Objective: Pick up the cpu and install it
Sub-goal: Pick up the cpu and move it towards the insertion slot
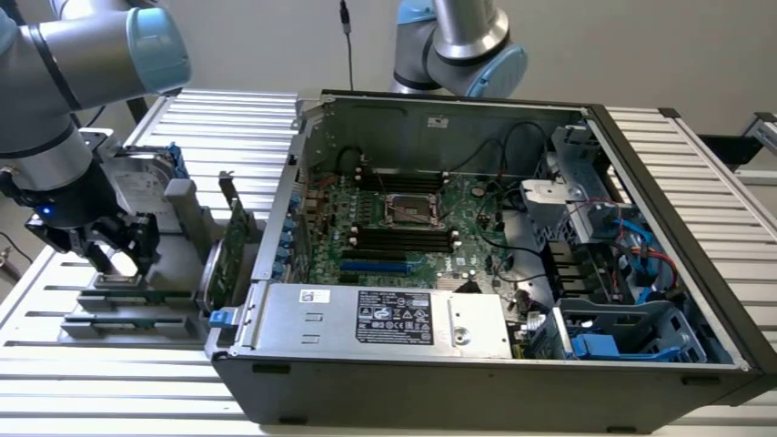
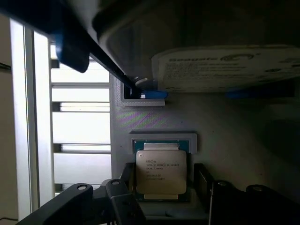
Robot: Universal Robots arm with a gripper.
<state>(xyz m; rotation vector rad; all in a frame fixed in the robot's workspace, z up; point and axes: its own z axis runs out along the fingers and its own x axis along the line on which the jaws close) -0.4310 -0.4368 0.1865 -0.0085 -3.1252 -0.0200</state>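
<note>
Both fingers (image 2: pixel 201 180) of the gripper (image 1: pixel 118 255) stand spread either side of the cpu (image 2: pixel 161 171), one corner partly hidden.

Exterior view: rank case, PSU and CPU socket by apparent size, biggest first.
1. Case: by far the largest.
2. PSU: clearly smaller than the case.
3. CPU socket: the smallest. It sits deeper in the case, farther from the camera, so it may look somewhat smaller than it is.

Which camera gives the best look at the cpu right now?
The wrist view: the cpu lies face-up in its holder, silver top and printing plain. The exterior view gives a small bright glimpse of it between the fingers of the pincer.
</note>
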